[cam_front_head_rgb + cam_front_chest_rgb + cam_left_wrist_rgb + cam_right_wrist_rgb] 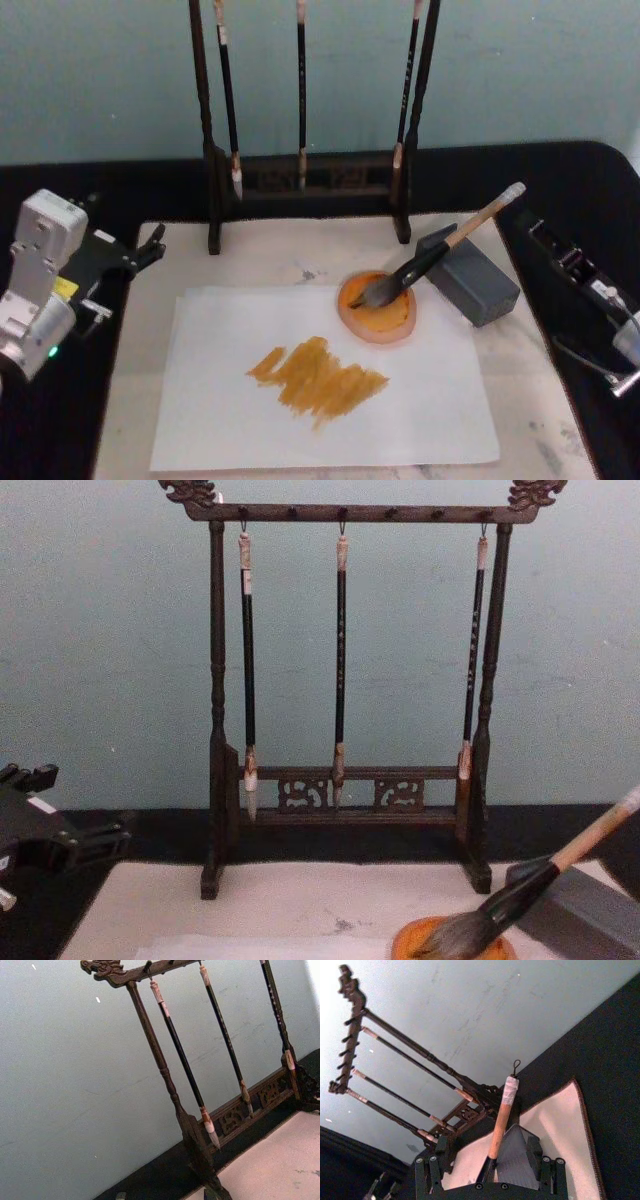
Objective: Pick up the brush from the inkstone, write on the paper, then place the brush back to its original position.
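- The brush is not in either claw. Its bushy bristles sit in the orange inkstone dish, and its tan handle leans up and back over the grey block just beside the dish.
- The paper lies flat on the cream mat, with its far corner reaching the dish. A broad zigzag of ochre strokes runs across its middle, but the writing is still to come.
- With the brush resting on the dish, the pick-up, the writing and the return all lie ahead. First, the right arm has to move in and grasp the brush.
- The right claw hangs over the black table off the mat's right edge. It is near the white end of the brush but apart from it. The right wrist view shows it spread wide and pinching nothing.
- The left claw sits off the mat's far-left corner, well apart from the brush. It is spread open.
- Three thin brushes hang untouched on the wooden rack behind.
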Motion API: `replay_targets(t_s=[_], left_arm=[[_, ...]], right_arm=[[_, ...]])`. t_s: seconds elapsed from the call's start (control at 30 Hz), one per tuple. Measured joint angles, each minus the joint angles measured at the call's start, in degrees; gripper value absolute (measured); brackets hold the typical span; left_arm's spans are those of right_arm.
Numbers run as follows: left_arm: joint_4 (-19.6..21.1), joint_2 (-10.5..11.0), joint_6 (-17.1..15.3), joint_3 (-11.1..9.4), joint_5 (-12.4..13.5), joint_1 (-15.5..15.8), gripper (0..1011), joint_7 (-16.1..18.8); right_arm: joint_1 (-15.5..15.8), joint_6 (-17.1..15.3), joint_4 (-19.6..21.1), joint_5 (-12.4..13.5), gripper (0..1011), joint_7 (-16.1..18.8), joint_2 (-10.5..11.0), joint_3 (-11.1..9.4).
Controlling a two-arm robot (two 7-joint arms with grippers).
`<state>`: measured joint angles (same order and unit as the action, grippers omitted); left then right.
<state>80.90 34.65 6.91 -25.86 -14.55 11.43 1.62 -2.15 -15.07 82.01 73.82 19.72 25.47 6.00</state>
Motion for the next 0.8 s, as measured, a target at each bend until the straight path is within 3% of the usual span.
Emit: replay_targets(t_s=[0.17, 0.57, 0.8], left_arm=[[0.0, 0.0, 0.0, 0.0, 0.0, 0.0, 1009, 0.0], [0.0, 0.0, 0.0, 0.0, 0.0, 0.0, 1010, 0.0], [0.0, 0.0, 0.0, 0.0, 0.0, 0.0, 1010, 0.0]], right_arm=[[-4.3, -0.5, -5.2, 0.9, 1000, 0.1, -1.2, 1.9], [-14.9, 1.1, -19.0, 0.3, 1000, 2.3, -3.8, 6.6], [-18.1, 2.1, -22.9, 0.1, 1000, 3.5, -4.8, 8.4]])
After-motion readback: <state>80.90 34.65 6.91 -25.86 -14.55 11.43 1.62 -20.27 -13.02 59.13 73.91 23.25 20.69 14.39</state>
